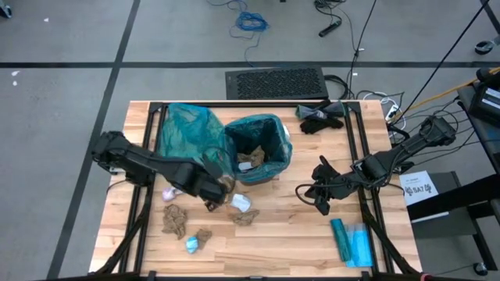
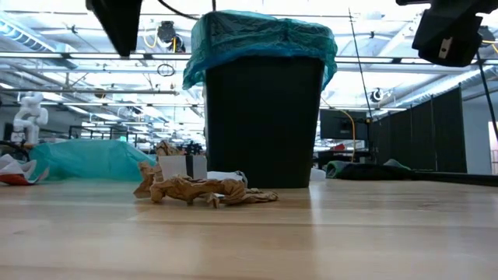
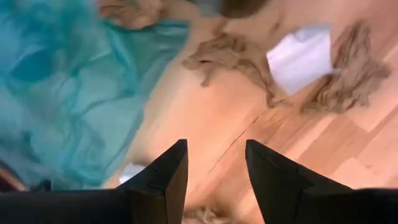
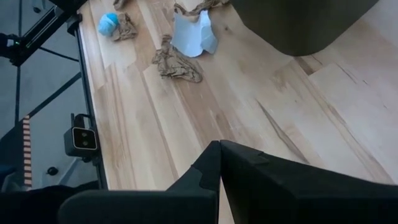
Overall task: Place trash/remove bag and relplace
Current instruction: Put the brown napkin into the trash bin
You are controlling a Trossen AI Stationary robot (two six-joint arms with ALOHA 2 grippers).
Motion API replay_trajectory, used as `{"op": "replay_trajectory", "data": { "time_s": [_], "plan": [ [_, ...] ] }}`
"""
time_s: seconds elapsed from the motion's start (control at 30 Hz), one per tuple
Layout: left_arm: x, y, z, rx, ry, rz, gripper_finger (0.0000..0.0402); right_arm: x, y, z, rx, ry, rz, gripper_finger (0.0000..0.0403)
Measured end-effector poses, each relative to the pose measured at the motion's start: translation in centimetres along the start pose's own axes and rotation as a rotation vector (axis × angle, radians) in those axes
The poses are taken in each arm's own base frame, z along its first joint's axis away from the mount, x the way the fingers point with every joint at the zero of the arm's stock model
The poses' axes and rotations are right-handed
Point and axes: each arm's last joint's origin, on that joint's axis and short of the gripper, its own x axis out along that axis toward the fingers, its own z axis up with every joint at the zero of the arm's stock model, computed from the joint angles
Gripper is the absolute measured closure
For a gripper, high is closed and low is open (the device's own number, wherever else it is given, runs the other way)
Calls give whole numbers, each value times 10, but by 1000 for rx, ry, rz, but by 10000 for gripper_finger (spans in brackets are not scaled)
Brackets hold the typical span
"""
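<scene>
The left gripper [image 1: 215, 190], jaws apart and empty, hovered beside the bin [image 1: 258, 148]; trash [image 1: 244, 209] lay just beyond, nearer than to the closed right gripper [image 1: 321, 193].

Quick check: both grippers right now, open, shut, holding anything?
Left gripper: open, holding nothing, above the table beside the bin.
Right gripper: shut, empty.

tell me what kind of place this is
Probably a robotics lab or open workshop. Cables lie loose on the grey floor behind the wooden table, and the low view shows a hall with a monitor and a small white robot figure.
</scene>
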Motion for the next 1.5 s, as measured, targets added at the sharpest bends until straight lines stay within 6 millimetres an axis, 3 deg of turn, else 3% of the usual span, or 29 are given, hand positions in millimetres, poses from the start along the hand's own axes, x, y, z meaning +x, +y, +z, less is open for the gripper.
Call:
{"op": "replay_trajectory", "data": {
  "time_s": [0.2,0.37,0.53,0.7,0.83,1.0,1.1,1.23,1.4,1.5],
  "plan": [
    [50,-26,-8,116,-125,11,242,0,2,0,5,3,22,403],
    [67,-30,-23,121,-266,5,242,0,3,1,8,-6,34,403],
    [90,-19,-37,57,-304,22,242,0,3,2,9,-8,37,403],
    [104,-13,-40,6,-371,-70,242,0,3,2,27,-7,37,403],
    [115,-2,-46,-42,-422,7,242,0,4,2,39,-15,49,403],
    [142,6,-55,-98,-453,-56,242,0,5,3,89,-18,55,403],
    [153,8,-53,-116,-512,-121,242,0,5,3,134,-16,55,403],
    [156,15,-41,-103,-626,-39,242,0,5,3,182,-15,54,403],
    [193,33,-34,-93,-532,-97,242,0,4,3,233,-17,53,403],
    [199,33,-28,-61,-502,-188,266,0,4,3,252,-21,51,403]
  ]
}}
